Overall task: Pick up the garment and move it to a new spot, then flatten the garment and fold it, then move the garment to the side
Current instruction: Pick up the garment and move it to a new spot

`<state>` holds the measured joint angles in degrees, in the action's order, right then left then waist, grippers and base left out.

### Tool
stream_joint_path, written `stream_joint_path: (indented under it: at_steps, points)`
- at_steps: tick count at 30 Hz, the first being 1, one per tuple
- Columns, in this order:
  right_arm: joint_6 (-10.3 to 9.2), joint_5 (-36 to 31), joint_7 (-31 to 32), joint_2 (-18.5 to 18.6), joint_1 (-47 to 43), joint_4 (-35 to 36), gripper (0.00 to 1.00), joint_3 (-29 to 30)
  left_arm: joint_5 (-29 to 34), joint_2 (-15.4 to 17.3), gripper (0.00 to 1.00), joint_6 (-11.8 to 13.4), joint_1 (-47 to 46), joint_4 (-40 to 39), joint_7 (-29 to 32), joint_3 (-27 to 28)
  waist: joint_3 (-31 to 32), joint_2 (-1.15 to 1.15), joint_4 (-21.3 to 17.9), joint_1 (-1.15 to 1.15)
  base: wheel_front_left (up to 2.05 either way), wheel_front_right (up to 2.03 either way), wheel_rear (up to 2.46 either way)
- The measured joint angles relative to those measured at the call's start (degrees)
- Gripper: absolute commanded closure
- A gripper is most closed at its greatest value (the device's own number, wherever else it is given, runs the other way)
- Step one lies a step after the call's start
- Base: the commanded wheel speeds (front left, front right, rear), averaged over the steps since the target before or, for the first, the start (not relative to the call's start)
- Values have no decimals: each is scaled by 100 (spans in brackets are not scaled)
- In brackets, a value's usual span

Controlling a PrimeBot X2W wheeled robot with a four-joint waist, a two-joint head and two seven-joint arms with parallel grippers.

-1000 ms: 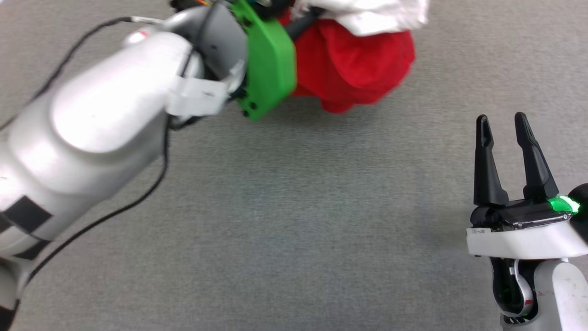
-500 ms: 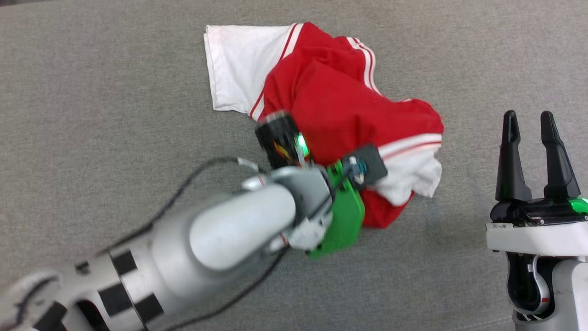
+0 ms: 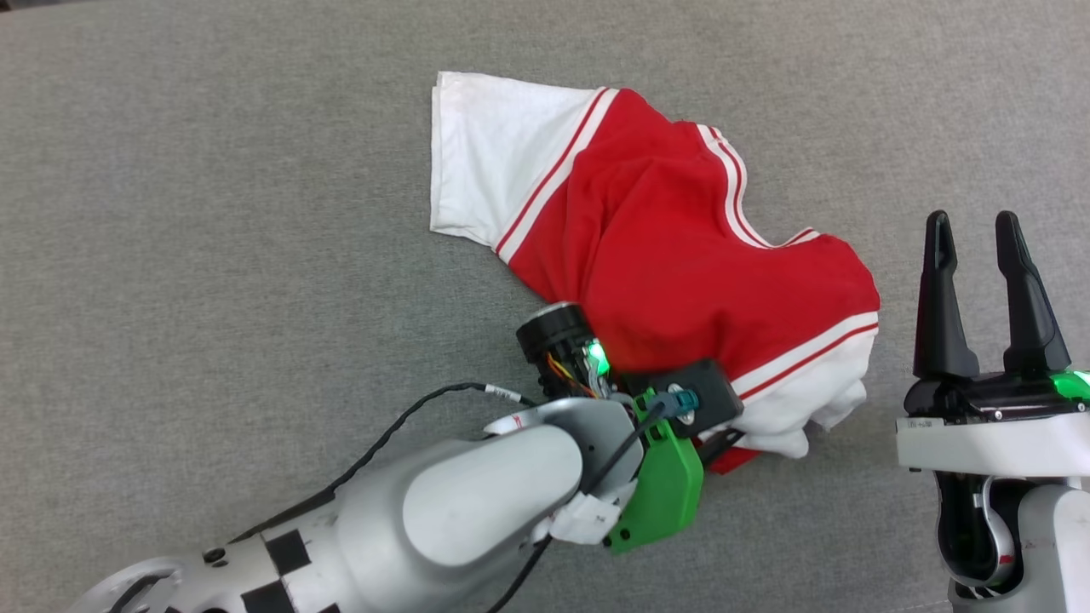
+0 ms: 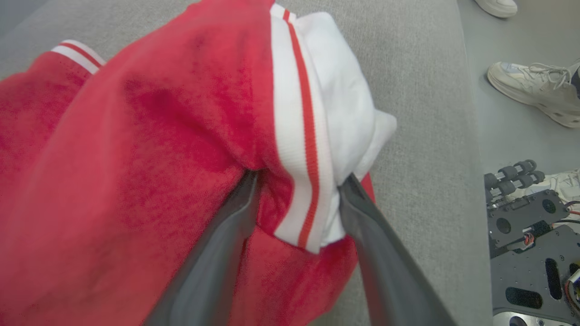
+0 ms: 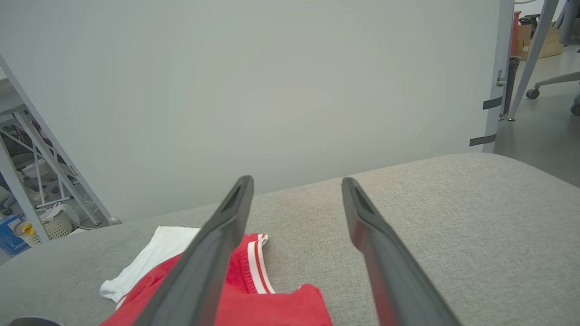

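One step looks done: the garment lies crumpled at the grey cushion's middle. Left gripper straddles a sleeve fold, fingers spread. Right gripper hovers spread by the cushion's right. Next, I'd say, tug corners flat.

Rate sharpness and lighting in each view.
Head view: sharp, evenly lit, only faint shadows around the shirt. Left wrist view: shirt close up and soft, left tool smeared toward its base. Right wrist view: wall crisp, right tool blurred low down.
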<state>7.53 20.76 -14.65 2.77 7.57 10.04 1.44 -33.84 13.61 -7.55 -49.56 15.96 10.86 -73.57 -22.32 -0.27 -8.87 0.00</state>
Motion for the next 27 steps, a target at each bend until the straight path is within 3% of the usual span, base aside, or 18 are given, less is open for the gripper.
stream_joint_path:
  at_steps: [5, 10, 18, 23, 27]
  points:
    - [0, -93, 0, 0, -170, -75, 0, 18, -51, -254, 0, 5, -231, 478, -1399, 271, 215, 0, 129, 0, 0, 0, 0]
    - [0, -159, 0, -1, -354, -114, 0, 13, 44, -339, 0, 461, -252, 681, -2274, 687, 516, 0, 293, 0, 0, 0, 0]
    - [0, -244, -1, -1, -539, -164, 0, 91, 233, -123, 0, 1334, 31, 469, -2551, 1591, 904, 0, 638, 0, 0, 0, 0]
    - [0, -292, 0, -1, -623, -191, 0, 164, 659, 193, 0, 1871, 675, -168, -2553, 2586, 1094, 0, 856, 0, 0, 0, 0]
    - [0, -316, 0, -2, -659, -237, 0, 219, 934, 387, 0, 2139, 1413, -465, -2553, 3305, 1252, 0, 981, 0, 0, 0, 0]
